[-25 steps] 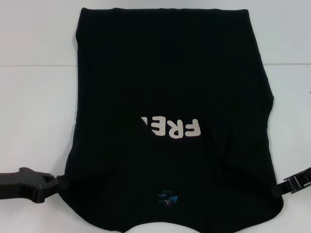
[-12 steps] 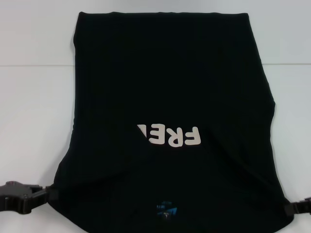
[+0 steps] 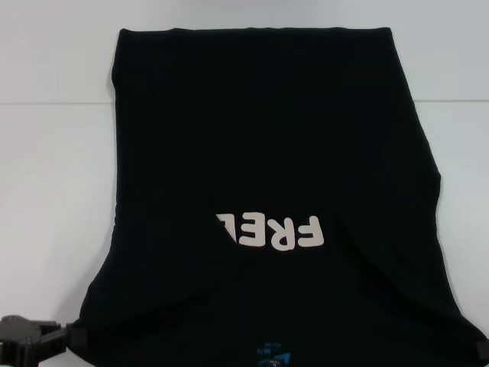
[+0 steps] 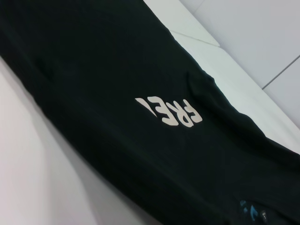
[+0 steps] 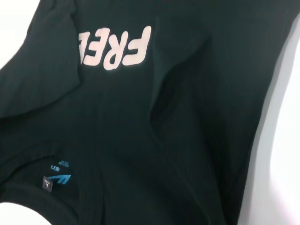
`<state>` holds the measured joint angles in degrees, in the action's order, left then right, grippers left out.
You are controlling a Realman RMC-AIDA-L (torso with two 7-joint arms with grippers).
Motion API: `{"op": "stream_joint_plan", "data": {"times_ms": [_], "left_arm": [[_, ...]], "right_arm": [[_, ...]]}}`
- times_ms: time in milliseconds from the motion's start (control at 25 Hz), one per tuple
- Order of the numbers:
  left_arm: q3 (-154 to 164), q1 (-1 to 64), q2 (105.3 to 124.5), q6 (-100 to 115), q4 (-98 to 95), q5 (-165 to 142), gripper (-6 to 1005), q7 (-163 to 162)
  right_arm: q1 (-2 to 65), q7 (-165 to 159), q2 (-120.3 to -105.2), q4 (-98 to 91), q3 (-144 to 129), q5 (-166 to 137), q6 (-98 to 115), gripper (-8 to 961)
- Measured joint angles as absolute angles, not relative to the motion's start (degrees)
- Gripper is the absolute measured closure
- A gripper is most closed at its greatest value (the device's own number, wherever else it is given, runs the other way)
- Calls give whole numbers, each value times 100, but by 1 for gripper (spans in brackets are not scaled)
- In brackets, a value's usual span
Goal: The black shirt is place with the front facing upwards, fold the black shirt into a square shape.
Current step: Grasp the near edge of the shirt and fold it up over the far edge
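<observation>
Head view: the black shirt [image 3: 267, 191] lies spread on the white table [image 3: 53, 199], collar end nearest the robot, the white lettering [image 3: 271, 232] reading upside down; since a second ago the whole cloth has slid toward the robot, the lettering lower in the picture and the blue neck label [image 3: 273, 355] now at the bottom edge. The left gripper [image 3: 72, 338] sits at the near left corner, apparently clenched on the shirt's edge there (the contact is dark against dark, so that is a judgement); the right gripper, seen at the near right corner earlier, has dropped almost out of view, and whether its fingers grasp anything I cannot tell. The drag suggests both arms are drawing the near end back for a fold, which is barely begun; the shirt is no square yet. The right wrist view shows a deep crease [image 5: 161, 89] running below the lettering and the label plainly; the left wrist view shows the shirt's long side edge on the table.
</observation>
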<state>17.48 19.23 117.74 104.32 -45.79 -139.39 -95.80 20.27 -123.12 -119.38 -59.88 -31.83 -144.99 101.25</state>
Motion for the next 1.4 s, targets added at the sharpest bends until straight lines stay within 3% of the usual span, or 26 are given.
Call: {"op": "stream_joint_plan", "data": {"times_ms": [680,1000,1200,1400], "left_arm": [[1750,1568,11748,10685,-4280,-13970,966,-9549],[1375,2481,11645,10359,-3783,-13893,966,-9733],[891,3450,11428,9591,-3191,-13820,965,-10035],[824,4204,11357,8408,-2897,-13583,965,-10321]], "right_arm": [[1778,-12020,-11943,-5977,-2753,-14488,10378,924],[2319,-12033,-11906,-5943,-2491,-14160,10401,924],[3028,-12107,-11619,-5369,-2378,-14090,9926,924],[3709,-12137,-11156,-4387,-2404,-14090,8981,924]]}}
